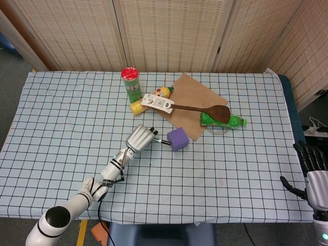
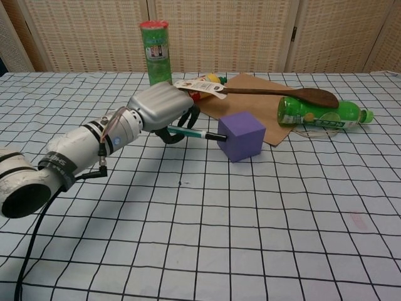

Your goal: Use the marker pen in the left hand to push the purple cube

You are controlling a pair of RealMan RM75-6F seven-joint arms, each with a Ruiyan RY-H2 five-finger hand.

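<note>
The purple cube (image 1: 178, 139) (image 2: 242, 136) sits turned at an angle on the checked cloth, close to the edge of the brown board (image 1: 193, 104). My left hand (image 1: 141, 137) (image 2: 161, 107) grips a marker pen (image 2: 194, 133) (image 1: 162, 141) whose black tip touches the cube's left face. My right hand (image 1: 315, 177) shows only in the head view, at the lower right off the table, with its fingers spread and holding nothing.
Behind the cube lie a yellow bottle (image 2: 199, 87), a wooden spoon (image 2: 285, 93) with a tag, and a green bottle (image 2: 322, 114) on its side. A green can (image 2: 155, 51) with a red lid stands at the back.
</note>
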